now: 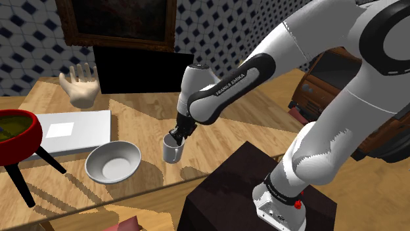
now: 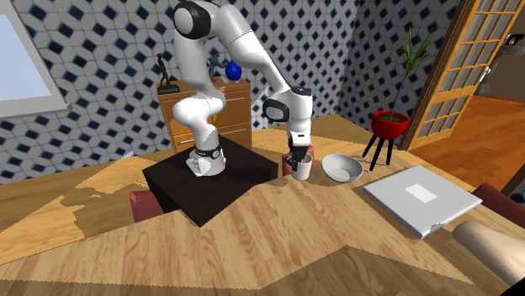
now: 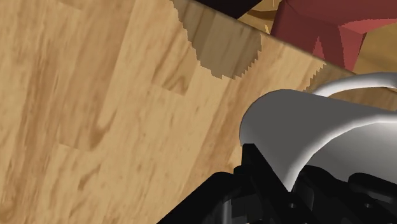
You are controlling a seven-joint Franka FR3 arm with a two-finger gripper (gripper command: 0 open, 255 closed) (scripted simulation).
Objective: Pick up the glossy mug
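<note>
The grey mug (image 1: 171, 152) stands upright on the wooden bench (image 1: 141, 115), between the white bowl (image 1: 113, 161) and the dark stand (image 1: 227, 193). Its base appears to be in contact with the surface, so it is not lifted. The black hand (image 1: 176, 134) is down at the mug's rim. Whether it is clasping the wall or open about it cannot be told. Assessment: the approach is complete; a confirmed grasp and the lift are outstanding.
</note>
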